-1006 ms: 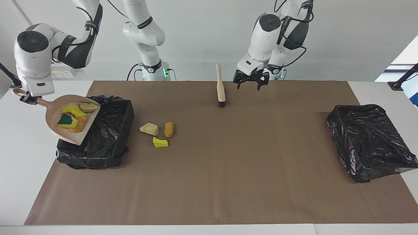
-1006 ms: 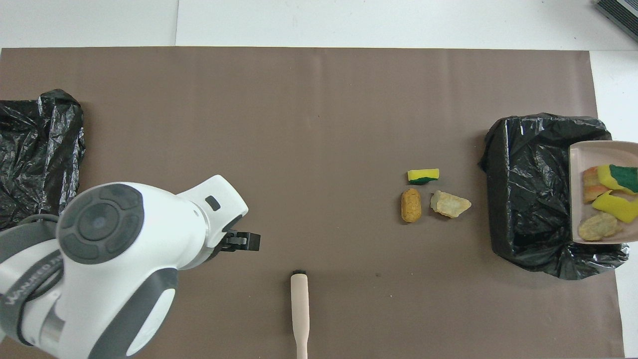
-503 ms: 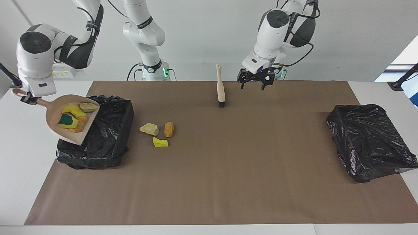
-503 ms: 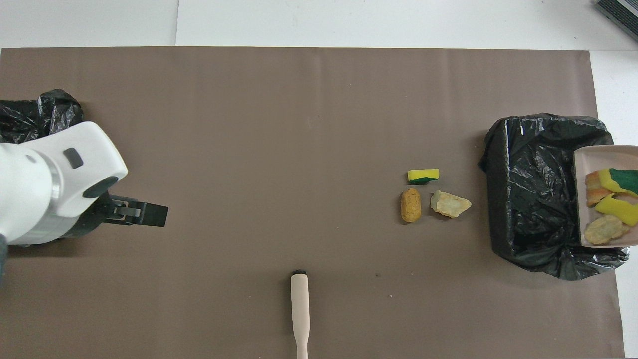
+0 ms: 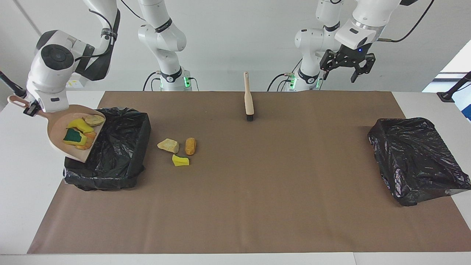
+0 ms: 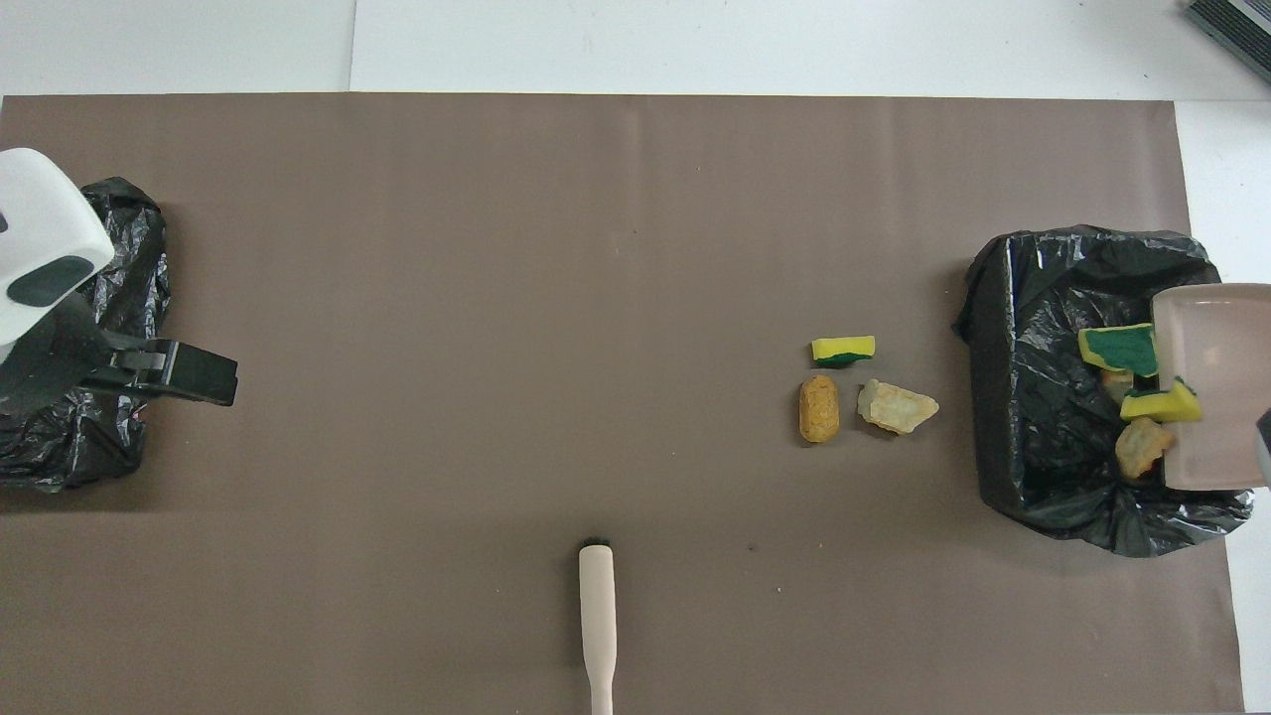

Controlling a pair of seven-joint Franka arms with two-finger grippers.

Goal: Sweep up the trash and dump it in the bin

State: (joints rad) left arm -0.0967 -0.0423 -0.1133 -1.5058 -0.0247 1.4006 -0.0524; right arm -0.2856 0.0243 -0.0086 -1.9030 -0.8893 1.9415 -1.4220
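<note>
**Dustpan tipping further over the bin**

Tilting steeper than a second ago, the dustpan (image 5: 70,134) is spilling 4 trash scraps (image 5: 79,132) into the bin (image 5: 117,147) below the right gripper's (image 5: 29,109) fingers, clamped together on its handle. 3 scraps (image 5: 176,149), light and soft, are lying beside the bin, best swept with the brush (image 5: 249,96). Left gripper (image 5: 347,70), fingers apart, is lifting away.
</note>
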